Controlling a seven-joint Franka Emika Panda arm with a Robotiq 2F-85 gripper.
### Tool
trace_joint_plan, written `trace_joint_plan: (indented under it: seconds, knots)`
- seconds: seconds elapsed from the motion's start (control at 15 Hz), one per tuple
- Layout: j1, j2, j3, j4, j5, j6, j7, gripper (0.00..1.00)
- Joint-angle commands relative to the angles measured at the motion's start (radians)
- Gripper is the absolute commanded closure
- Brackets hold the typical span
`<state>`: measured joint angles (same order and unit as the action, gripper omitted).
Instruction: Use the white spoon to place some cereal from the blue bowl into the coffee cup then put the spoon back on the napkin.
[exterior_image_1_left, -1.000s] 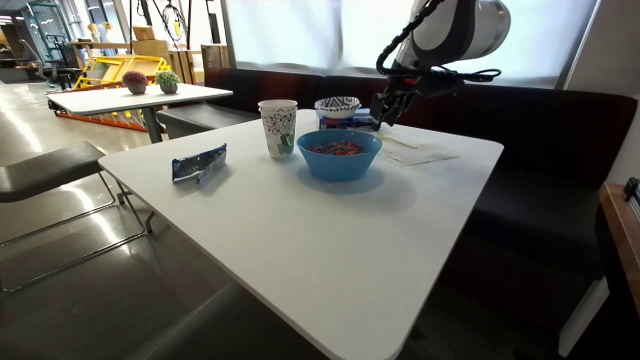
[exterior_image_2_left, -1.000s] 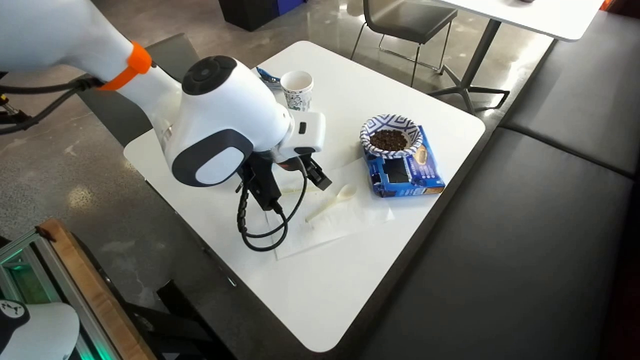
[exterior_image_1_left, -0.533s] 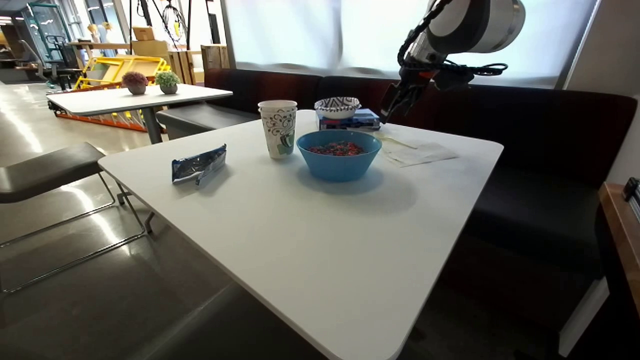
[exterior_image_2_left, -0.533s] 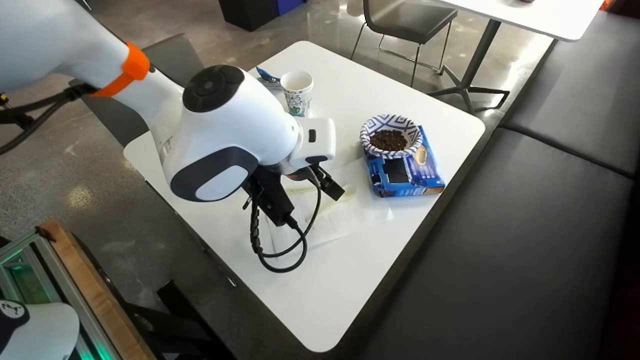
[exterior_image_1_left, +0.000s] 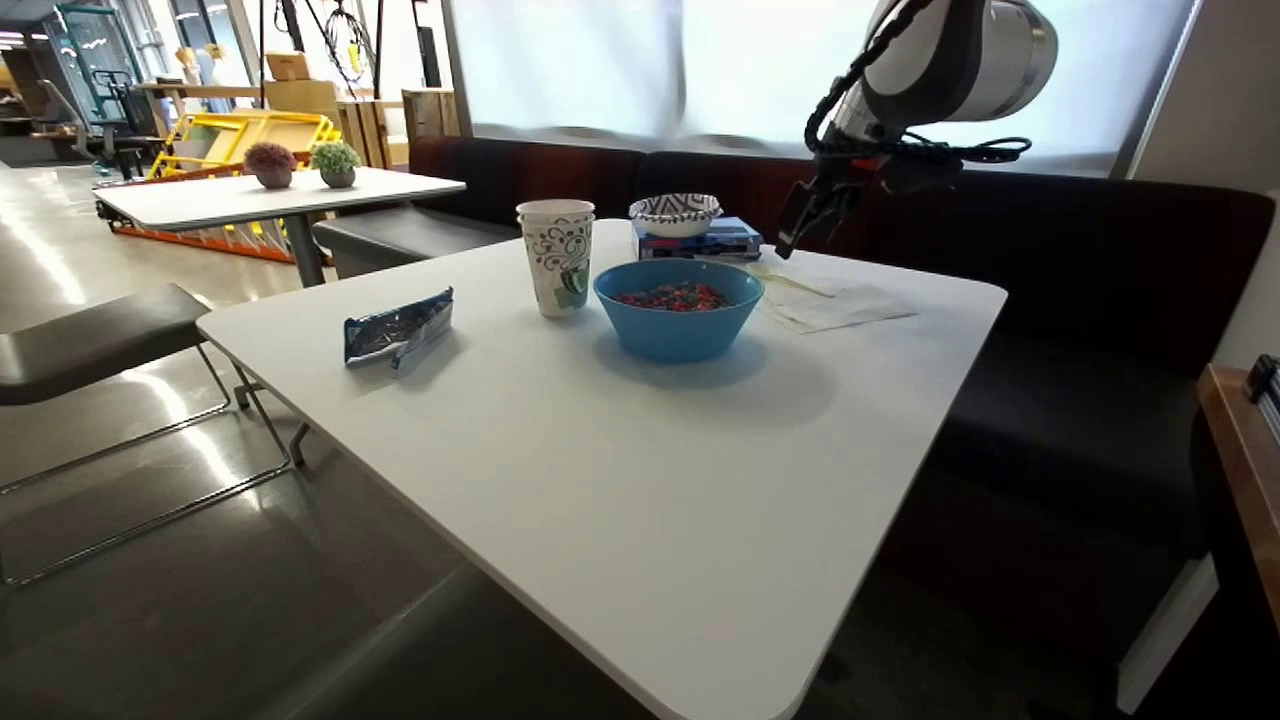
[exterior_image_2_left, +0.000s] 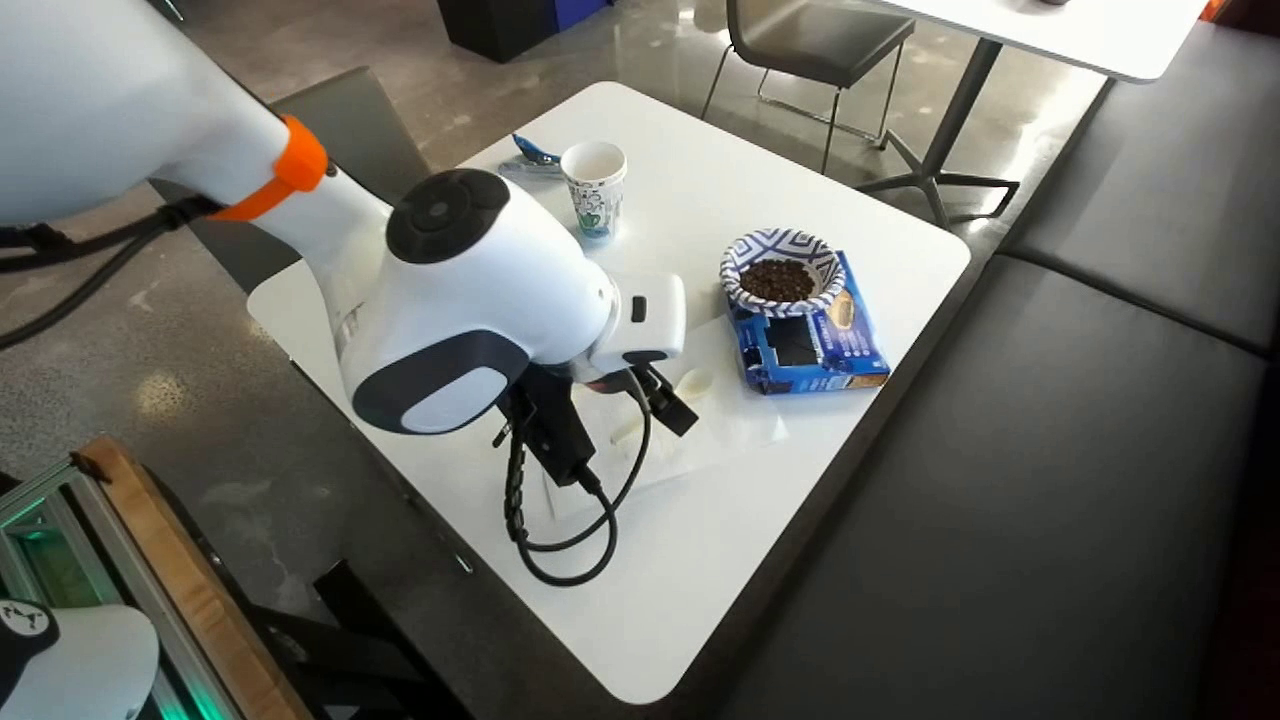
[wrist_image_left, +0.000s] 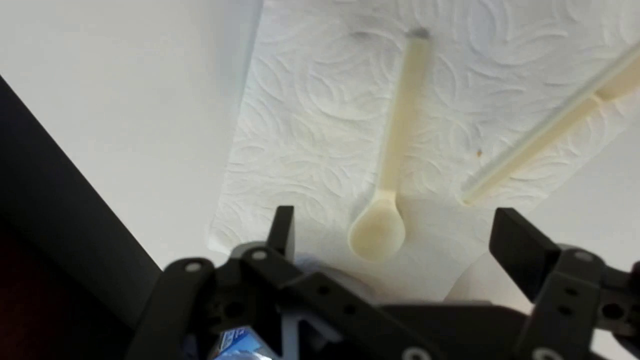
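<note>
One off-white spoon (wrist_image_left: 393, 150) lies on the paper napkin (wrist_image_left: 310, 125), upper centre of the wrist view; Robotiq gripper (wrist_image_left: 396, 230) jaws apart, holding nothing. Likely light, stiff plastic, slick: pinch mid-handle.

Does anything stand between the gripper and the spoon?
Nothing visible does. In the wrist view, the spoon shows unobstructed, its bowl framed between the open jaws of the gripper. A second pale utensil lies to the right on the same napkin, apart from the spoon.
</note>
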<state>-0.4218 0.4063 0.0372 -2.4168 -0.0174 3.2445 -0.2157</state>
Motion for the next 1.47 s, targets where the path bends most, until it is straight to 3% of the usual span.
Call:
trace_joint_plan:
  seconds: [0.0,0.33,0.6,0.87,1.2,1.4]
  knots:
    - [-0.07,0.066,0.052,0.024,0.003,0.019,0.001,0.0]
    - [-0.189,0.114,0.169,0.018,-0.06,0.057,0.009,0.02]
    - [-0.279,0.144,0.249,0.02,-0.128,0.138,0.032,0.26]
    - [-0.287,0.167,0.233,0.024,-0.202,0.201,0.059,0.39]
    - [-0.274,0.203,0.192,0.04,-0.273,0.282,0.095,0.46]
    - [-0.259,0.219,0.164,0.054,-0.288,0.29,0.109,0.58]
